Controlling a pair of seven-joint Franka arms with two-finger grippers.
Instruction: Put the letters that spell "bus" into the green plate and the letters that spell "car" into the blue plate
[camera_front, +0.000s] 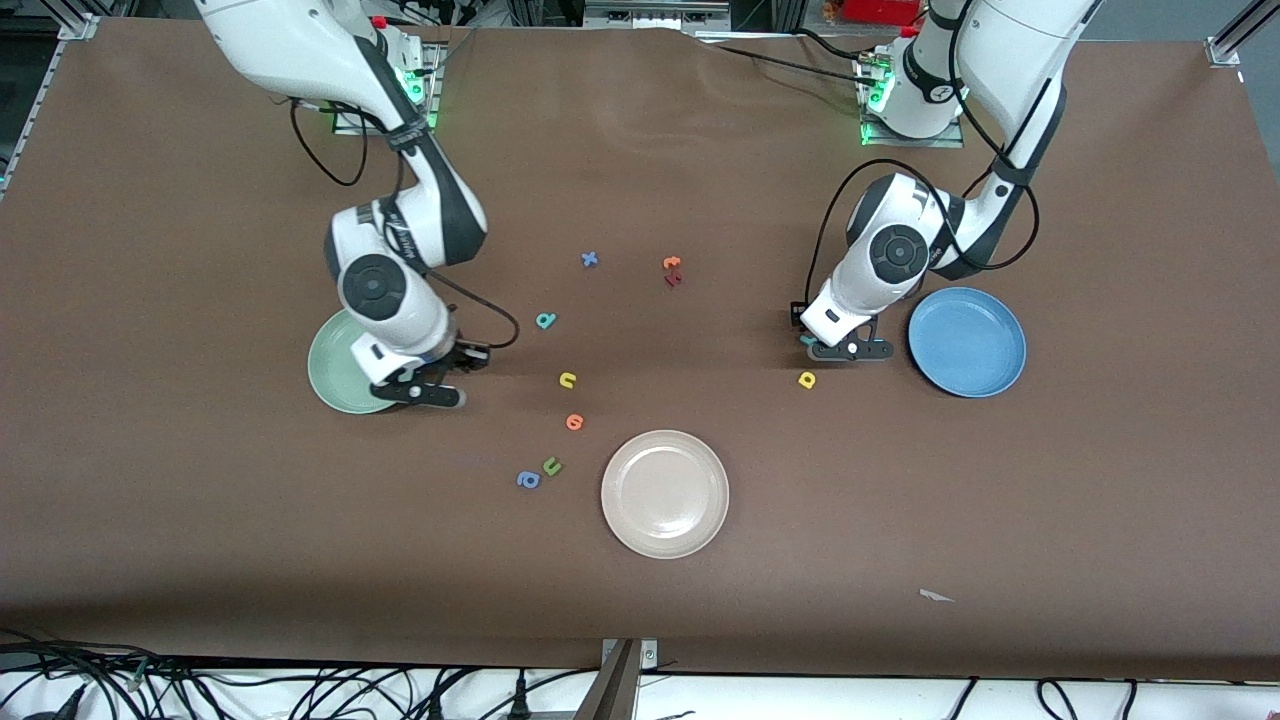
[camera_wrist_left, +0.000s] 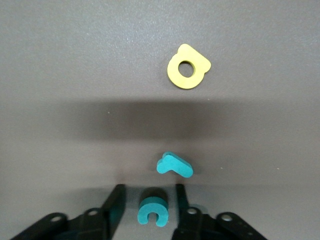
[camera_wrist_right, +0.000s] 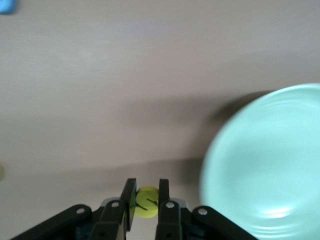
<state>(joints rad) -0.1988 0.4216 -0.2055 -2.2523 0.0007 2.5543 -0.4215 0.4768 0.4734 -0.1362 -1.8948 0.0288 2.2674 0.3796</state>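
Looking from the front, the right gripper (camera_front: 432, 392) hangs at the green plate's (camera_front: 330, 375) edge, and the left gripper (camera_front: 850, 349) sits low beside the blue plate (camera_front: 968, 342). The yellow a (camera_front: 807, 379) lies just nearer the camera.

The left wrist view shows open fingers (camera_wrist_left: 114, 206) on both sides of the teal c (camera_wrist_left: 152, 210), the r (camera_wrist_left: 174, 165) close by. They should squeeze only the c.

The right wrist view shows fingers (camera_wrist_right: 129, 197) pinching a yellow letter (camera_wrist_right: 146, 202). It should go over the plate's middle before letting go.

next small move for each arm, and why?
Probably: left gripper finishes closing on the teal c, which sits between its fingers on the table. Right gripper, shut on a yellow letter, shifts over the green plate beside it.
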